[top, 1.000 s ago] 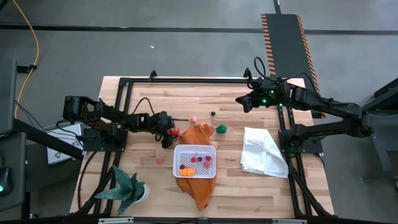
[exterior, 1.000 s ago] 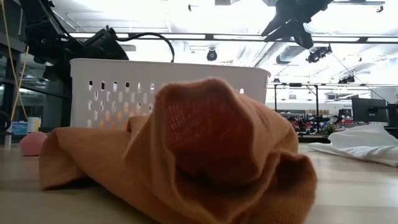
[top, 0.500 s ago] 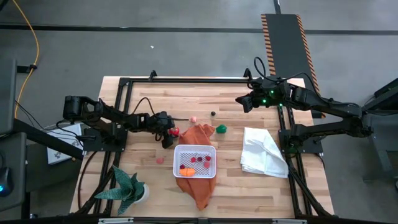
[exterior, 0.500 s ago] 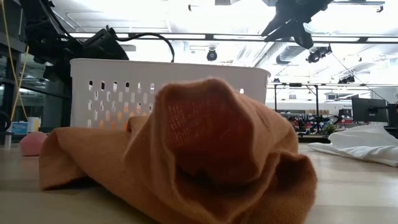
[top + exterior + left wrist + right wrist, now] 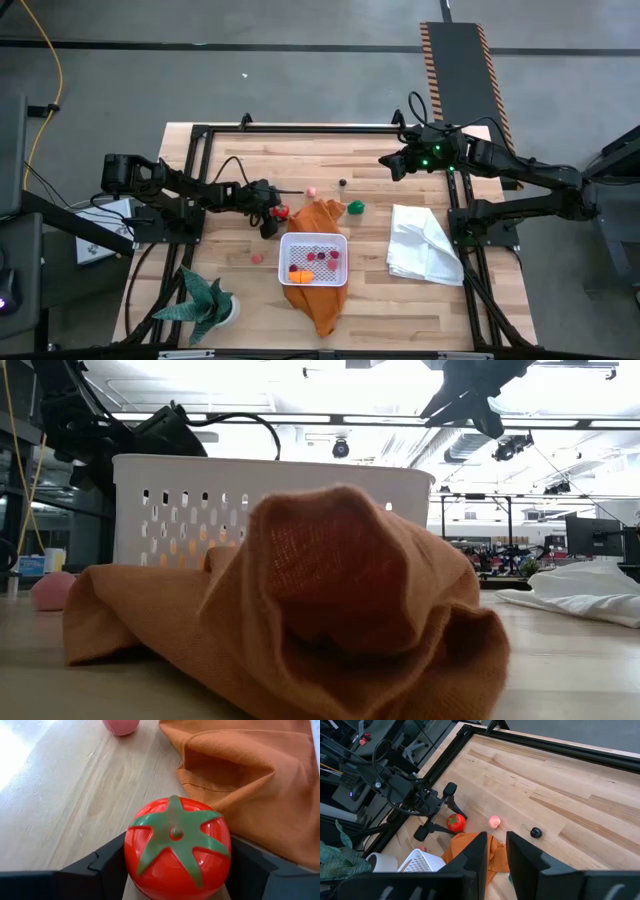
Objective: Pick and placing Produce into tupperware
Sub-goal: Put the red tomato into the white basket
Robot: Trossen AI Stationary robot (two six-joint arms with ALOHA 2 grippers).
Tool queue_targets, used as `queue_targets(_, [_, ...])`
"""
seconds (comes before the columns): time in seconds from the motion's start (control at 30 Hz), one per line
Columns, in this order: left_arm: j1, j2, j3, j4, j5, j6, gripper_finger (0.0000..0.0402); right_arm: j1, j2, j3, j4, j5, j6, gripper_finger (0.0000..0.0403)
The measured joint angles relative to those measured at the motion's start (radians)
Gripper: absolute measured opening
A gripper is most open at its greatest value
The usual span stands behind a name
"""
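Little changed over the past second: left gripper (image 5: pixel 175 885) still low at the bench (image 5: pixel 400 290), jaws astride the red tomato (image 5: pixel 176 851) and pressing its sides, tomato resting on the wood just beside the orange cloth (image 5: pixel 318 215). No lift yet, so probably grasp settling before carry. Tupperware (image 5: pixel 314 259) sits on the cloth close by, already holding several small red and orange pieces. Still loose on the bench: pink piece (image 5: pixel 311 191), dark piece (image 5: pixel 342 183), green piece (image 5: pixel 357 208), another pink piece (image 5: pixel 256 257). Right gripper (image 5: pixel 384 161) waiting high at the far side, jaws nearly together, holding nothing.
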Motion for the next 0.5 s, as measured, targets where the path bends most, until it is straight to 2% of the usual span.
queue_targets(0.1, [0.0, 0.0, 0.0, 0.0, 0.001, 0.0, 0.0242, 0.0, 0.0, 0.0, 0.0, 0.0, 0.0, 0.0062])
queue_targets(0.33, [0.0, 0.0, 0.0, 0.0, 0.017, 0.0, 0.0274, 0.0, 0.0, 0.0, 0.0, 0.0, 0.0, 0.0062])
queue_targets(0.5, [0.0, 0.0, 0.0, 0.0, 0.018, 0.0, 0.0257, 0.0, 0.0, 0.0, 0.0, 0.0, 0.0, 0.0062])
